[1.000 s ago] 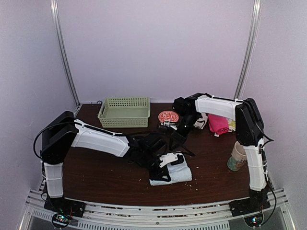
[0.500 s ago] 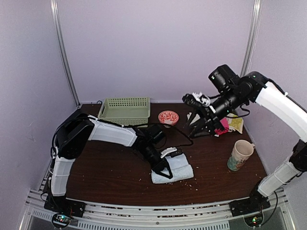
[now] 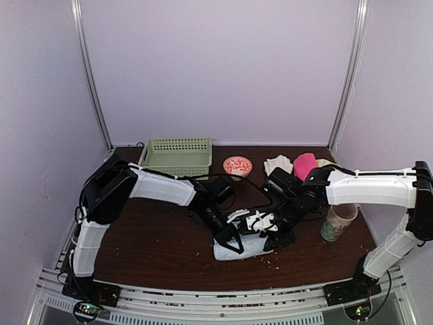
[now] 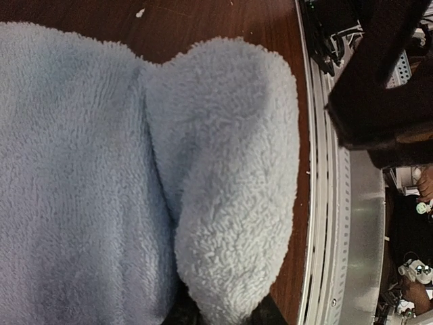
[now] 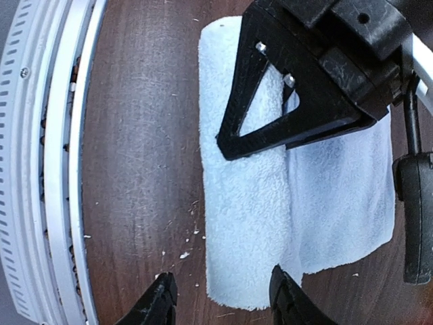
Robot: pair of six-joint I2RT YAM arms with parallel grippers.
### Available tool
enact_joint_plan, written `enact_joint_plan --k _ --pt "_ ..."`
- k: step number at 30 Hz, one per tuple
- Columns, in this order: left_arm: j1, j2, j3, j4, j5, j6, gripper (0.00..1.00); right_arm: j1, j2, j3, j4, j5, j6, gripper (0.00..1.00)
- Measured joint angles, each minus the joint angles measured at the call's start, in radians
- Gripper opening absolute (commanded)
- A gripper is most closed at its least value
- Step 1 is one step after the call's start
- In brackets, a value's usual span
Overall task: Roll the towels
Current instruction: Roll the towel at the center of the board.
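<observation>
The arms have white shells, black joints and cables; the left claw is black.

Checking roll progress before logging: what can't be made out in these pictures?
Top view: roll of the blue towel mostly hidden under left hand and right hand.
Left wrist view: left hand's fingers cut off by bottom edge; grip unclear.
Top view: mug rim behind right arm.
</observation>
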Motion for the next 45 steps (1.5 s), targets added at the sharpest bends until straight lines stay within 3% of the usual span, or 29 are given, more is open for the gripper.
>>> enact_joint_plan --k 8,14,18,25,30,35,40,45 --pt "0.0 0.003 0.003 -0.007 0.007 -0.004 0.27 0.062 0.04 -0.077 0.195 0.095 0.027 0.48" --pt "-0.001 0.008 0.016 -0.027 -0.018 0.002 0.33 0.073 0.105 -0.127 0.304 0.123 0.029 0.2" --pt "-0.002 -0.012 0.001 -0.023 -0.063 0.005 0.42 0.065 0.123 -0.119 0.31 0.094 0.021 0.11" --pt "-0.011 -0.317 -0.318 0.159 -0.366 -0.105 0.49 -0.004 0.211 -0.036 0.286 -0.101 -0.006 0.08" --pt "-0.016 -0.594 -0.548 0.346 -0.582 -0.18 0.49 -0.06 0.28 0.027 0.212 -0.233 -0.019 0.08" --pt "-0.095 -0.762 -0.655 0.475 -0.774 -0.102 0.51 -0.119 0.371 0.115 0.107 -0.36 -0.031 0.07" --pt "-0.275 -0.752 -0.671 0.507 -0.865 0.085 0.5 -0.181 0.51 0.238 -0.047 -0.522 -0.061 0.07" --pt "-0.362 -0.587 -0.587 0.47 -0.938 0.206 0.51 -0.222 0.614 0.314 -0.19 -0.655 -0.11 0.07"
